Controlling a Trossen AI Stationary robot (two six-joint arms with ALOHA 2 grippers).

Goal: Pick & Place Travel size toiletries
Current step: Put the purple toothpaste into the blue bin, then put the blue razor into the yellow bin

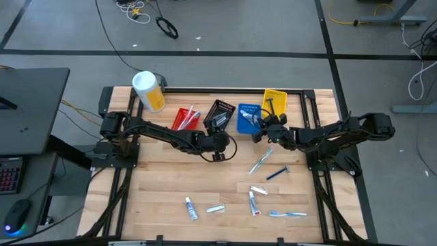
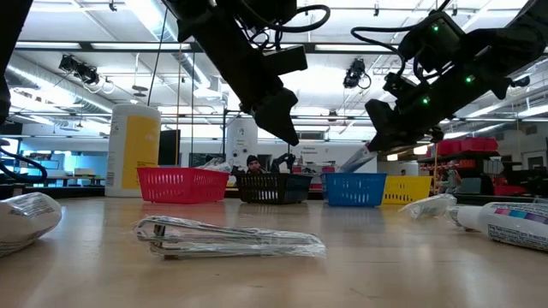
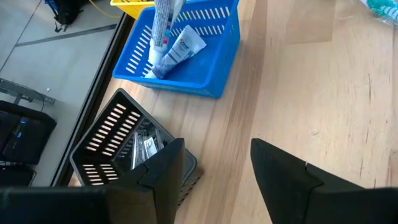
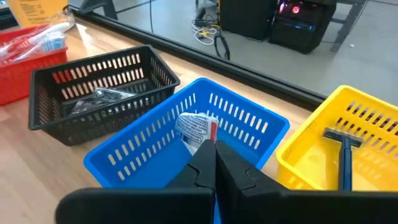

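Right gripper (image 4: 215, 163) pinched shut on a white tube (image 4: 198, 132) above the blue bin (image 4: 140, 149); left gripper (image 3: 214, 165) partly open and empty by the black bin (image 3: 99, 134), foil-wrapped packets (image 3: 142, 144) inside. Red bin (image 1: 184, 118) with toothbrushes, yellow bin (image 4: 367, 155) with 1 razor (image 4: 343, 149). More loose toiletries (image 1: 256, 202) scattered on the table's (image 1: 157, 178) near half.

— How's the light?
— Bright and even, coming from ceiling strip lights (image 2: 163, 21) that glare white above the red bin (image 2: 182, 184).
— Shadows?
— Soft, short ones under the arms on the wooden surface (image 1: 164, 184).
— Anything out of focus?
— In the low view, the wrapped packet (image 2: 229, 239) in front of that red bin is blurred; both arms there are dark silhouettes.
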